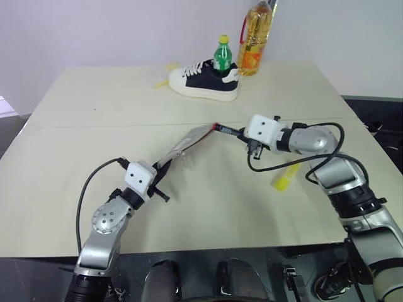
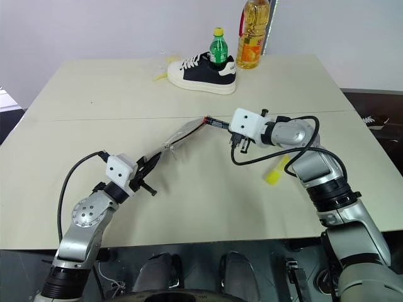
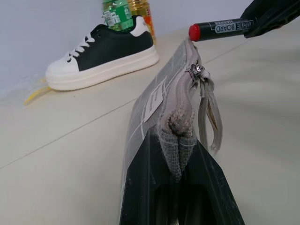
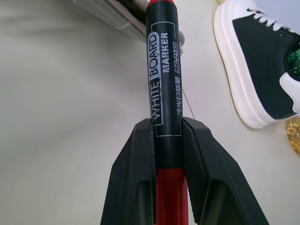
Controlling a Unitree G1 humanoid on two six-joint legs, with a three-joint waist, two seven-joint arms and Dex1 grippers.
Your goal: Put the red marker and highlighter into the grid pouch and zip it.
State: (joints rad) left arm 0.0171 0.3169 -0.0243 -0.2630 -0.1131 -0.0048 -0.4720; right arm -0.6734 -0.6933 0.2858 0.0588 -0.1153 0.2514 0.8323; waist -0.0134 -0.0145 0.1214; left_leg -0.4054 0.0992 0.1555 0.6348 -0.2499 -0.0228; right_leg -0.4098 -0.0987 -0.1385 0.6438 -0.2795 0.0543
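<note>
Camera setup: stereo head pair plus two wrist cameras.
Both eye views look forward and down over the table (image 1: 94, 113), sharing the whole scene with slight sideways offset. Left wrist view looks close along the grid pouch (image 3: 159, 108) toward the shoe (image 3: 103, 51); right wrist view, very near the red marker (image 4: 164, 79), shares that shoe.

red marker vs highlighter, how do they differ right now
The red marker is clamped in the right gripper, lifted with its tip at the grid pouch; the highlighter lies loose on the table. The marker is black-barrelled and slimmer, the highlighter yellow. Neither is inside the pouch.
</note>
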